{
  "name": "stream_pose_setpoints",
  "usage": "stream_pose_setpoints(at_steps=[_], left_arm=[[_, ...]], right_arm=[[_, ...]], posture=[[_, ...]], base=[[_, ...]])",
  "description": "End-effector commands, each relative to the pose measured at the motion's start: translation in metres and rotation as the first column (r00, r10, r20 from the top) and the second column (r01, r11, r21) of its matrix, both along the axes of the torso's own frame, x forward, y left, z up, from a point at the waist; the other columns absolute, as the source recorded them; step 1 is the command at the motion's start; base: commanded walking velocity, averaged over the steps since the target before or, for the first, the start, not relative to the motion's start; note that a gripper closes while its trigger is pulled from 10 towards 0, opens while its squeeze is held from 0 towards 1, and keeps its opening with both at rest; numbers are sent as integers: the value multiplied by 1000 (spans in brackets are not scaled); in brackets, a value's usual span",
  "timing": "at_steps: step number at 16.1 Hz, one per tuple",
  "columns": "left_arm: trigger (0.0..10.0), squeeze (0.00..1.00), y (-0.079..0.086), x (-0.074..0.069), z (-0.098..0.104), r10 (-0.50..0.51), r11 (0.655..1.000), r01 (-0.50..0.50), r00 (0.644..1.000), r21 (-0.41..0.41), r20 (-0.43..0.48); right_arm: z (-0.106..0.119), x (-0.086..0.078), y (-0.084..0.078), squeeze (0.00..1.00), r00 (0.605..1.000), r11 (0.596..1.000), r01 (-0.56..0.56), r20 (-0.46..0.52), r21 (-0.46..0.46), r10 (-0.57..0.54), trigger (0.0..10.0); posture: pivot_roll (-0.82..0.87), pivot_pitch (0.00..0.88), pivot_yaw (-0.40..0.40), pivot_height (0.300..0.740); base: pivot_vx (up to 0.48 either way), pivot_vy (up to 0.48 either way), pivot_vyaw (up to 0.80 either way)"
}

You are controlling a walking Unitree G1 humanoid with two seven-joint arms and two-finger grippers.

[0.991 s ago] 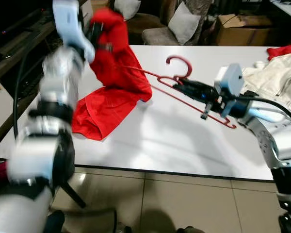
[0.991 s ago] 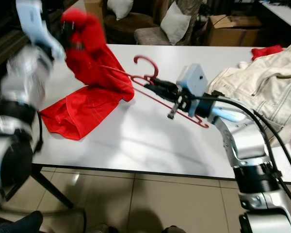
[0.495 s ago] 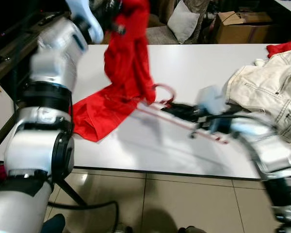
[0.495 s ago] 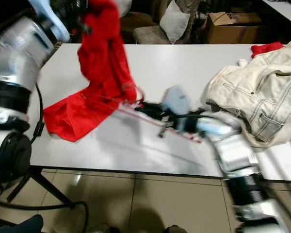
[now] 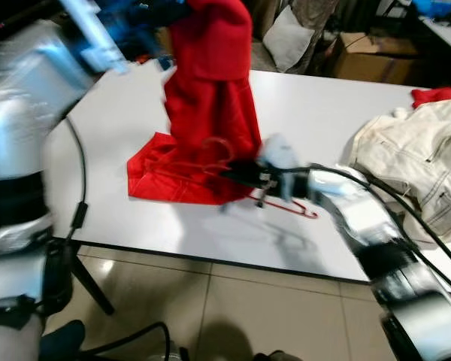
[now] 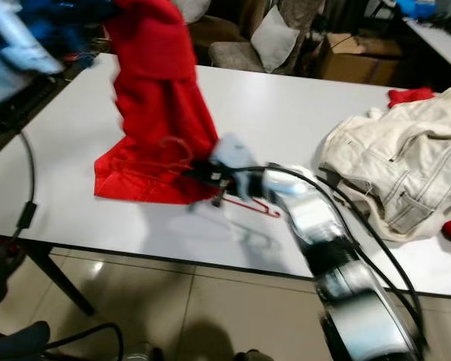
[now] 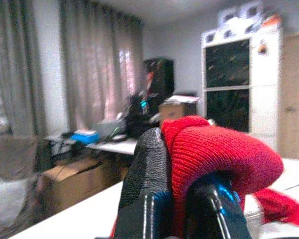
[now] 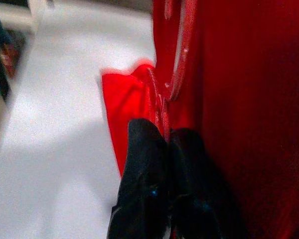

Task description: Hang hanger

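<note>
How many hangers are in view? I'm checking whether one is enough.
1: the red hanger lies low over the white table, held in the right gripper against the red garment. Others could be hidden under clothes.

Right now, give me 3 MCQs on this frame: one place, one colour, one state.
1. Where does the cream denim jacket lie?
A. on the floor
B. on the white table, to the robot's right
C. on a chair

2. What colour is the thin wire hanger?
A. red
B. blue
C. black

3. What is the left gripper doing?
A. resting open on the table
B. holding a cardboard box
C. shut on the red knit garment, lifting it

Answers:
1 B, the jacket lies on the tabletop at the right.
2 A, its end past the right gripper is red.
3 C, the fingers pinch the knit, which hangs down to the table.
</note>
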State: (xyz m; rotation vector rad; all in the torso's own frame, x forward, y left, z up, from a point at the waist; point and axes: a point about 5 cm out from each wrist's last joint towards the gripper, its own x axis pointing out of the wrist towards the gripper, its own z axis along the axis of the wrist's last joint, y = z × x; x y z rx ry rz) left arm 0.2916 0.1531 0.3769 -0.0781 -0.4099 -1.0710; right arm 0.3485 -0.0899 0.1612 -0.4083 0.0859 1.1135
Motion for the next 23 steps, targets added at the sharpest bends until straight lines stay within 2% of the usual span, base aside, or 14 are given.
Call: stream_pose_setpoints(at_steps=[1,2,4,5,6,8,10,11,12,14,16,20,22,23], left_arm=[[0,0,1,-12,9,-26,1000,26,999,-17,33],[0,0,2,-18,12,-35,999,36,999,-38,39],[0,0,6,-26,17,-31,996,35,998,-87,48],[0,0,8,-28,19,-20,995,25,998,-98,51],[0,0,12,-28,22,7,993,0,999,-120,53],[0,0,17,-24,18,71,991,-67,997,-117,30],[0,0,16,-15,9,143,988,-142,990,-67,10],[0,0,8,16,-26,308,951,-307,949,31,-71],[0,0,7,22,-34,333,943,-330,939,46,-90],[0,0,6,51,-96,515,854,-483,839,195,-175],[0,0,13,64,-142,662,746,-600,717,288,-221],[0,0,32,81,-137,749,662,-720,625,210,-220],[0,0,57,94,-126,846,527,-834,498,165,-189],[0,0,77,99,-113,906,412,-904,392,112,-160]], right_arm=[[-2,7,-7,0,999,998,44,21,-49,-43,10000],[6,20,-10,0,991,990,117,75,-76,-111,10000],[53,52,-15,0,920,948,319,246,-11,-307,10000],[82,60,-16,0,870,927,370,325,65,-371,10000],[130,65,-16,0,799,892,376,400,252,-450,10000],[168,65,-18,0,761,851,347,412,393,-501,10000],[147,66,-14,0,809,888,339,385,312,-444,10000],[86,61,-7,0,890,945,309,317,109,-328,10000],[74,59,-6,0,905,953,294,300,73,-302,10000],[15,43,-9,0,948,966,253,215,-57,-236,10000],[-28,26,-21,0,964,962,238,154,-132,-218,10000],[-38,19,-45,0,964,962,245,138,-122,-229,10000],[-37,15,-54,0,973,970,206,135,-127,-189,10000],[-37,10,-62,0,984,979,146,127,-146,-128,10000]], posture=[[80,0,-78,740],[95,0,-93,740],[105,0,-103,740],[109,0,-110,740],[110,0,-114,740],[108,0,-118,740],[108,0,-117,740],[105,0,-105,740],[100,0,-99,740],[77,0,-72,740],[50,0,-47,740],[29,0,-25,740],[25,0,-20,740],[19,0,-15,740]], base=[[0,0,0],[0,0,0],[0,0,0],[0,0,0],[0,0,0],[0,0,0],[0,0,0],[0,0,0],[0,0,0],[0,0,0],[0,0,0],[0,0,0],[0,0,0],[0,0,0]])
